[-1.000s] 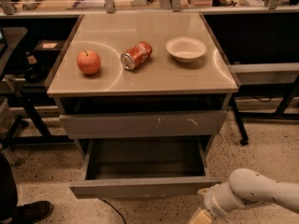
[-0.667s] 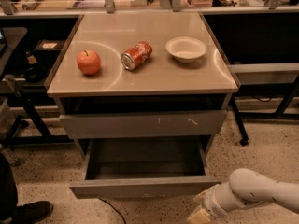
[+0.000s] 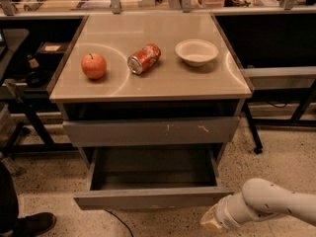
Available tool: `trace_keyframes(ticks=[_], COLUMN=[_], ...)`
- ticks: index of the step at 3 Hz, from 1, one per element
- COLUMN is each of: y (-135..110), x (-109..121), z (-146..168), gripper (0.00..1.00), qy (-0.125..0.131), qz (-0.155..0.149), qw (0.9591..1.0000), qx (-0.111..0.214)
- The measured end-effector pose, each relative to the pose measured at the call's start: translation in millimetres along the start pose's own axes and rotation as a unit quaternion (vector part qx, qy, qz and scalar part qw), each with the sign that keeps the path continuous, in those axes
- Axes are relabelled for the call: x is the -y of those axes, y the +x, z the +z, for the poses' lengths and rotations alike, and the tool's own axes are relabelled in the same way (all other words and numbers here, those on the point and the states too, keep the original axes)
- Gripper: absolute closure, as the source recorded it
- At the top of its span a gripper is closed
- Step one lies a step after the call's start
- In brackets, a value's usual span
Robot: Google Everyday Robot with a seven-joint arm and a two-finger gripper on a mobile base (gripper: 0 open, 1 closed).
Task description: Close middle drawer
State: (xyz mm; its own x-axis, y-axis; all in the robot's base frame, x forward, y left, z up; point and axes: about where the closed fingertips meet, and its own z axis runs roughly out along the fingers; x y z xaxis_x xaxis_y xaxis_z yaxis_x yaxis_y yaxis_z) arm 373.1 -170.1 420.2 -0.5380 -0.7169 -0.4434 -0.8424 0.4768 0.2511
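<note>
The gripper (image 3: 211,222) hangs low, just beside the right front corner of the pulled-out middle drawer (image 3: 148,198); it is closing. Speckled floor (image 3: 281,152) below; the glossy tabletop (image 3: 163,80) carries a round apple (image 3: 94,65), a tipped can (image 3: 144,59) and a pale bowl (image 3: 196,52)

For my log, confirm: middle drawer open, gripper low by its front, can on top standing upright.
One error: the camera view shows the can lying on its side. The middle drawer is open, and the gripper is low by its front.
</note>
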Motion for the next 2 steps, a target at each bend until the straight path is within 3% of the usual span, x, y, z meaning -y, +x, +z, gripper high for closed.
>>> trace_keyframes(ticks=[1,2], y=[-11,-36], x=[8,23], z=[-1,-1], gripper=[1.00,1.00], qy=[0.005,0.015], qz=[-0.019,-0.057], qw=[0.9998,0.9980], qx=[0.009,0.021])
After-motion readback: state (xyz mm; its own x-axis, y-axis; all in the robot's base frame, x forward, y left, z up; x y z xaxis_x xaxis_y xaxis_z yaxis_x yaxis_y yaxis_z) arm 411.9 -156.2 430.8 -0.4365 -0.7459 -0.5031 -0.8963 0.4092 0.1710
